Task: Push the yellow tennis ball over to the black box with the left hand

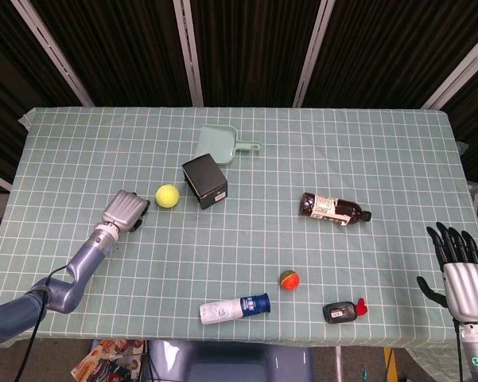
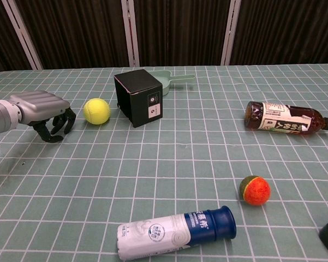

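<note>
The yellow tennis ball sits on the green checked cloth of the counter, just beside the black cardboard box on the box's left, a narrow strip of cloth showing between them. Only the head view takes in the whole counter: it shows the right hand at the far right edge, fingers straight and apart, holding nothing, and a small black device with a red tip near the front edge. The chest view cuts off that hand entirely. It shows the ball and box from the side, with the pale green dustpan half hidden behind the box. The left hand lies low on the counter, near the ball on its left but apart from it, its dark fingertips curled under and grasping nothing. Elsewhere lie a brown drink bottle, a white bottle with a blue cap and a small orange-and-green ball.
</note>
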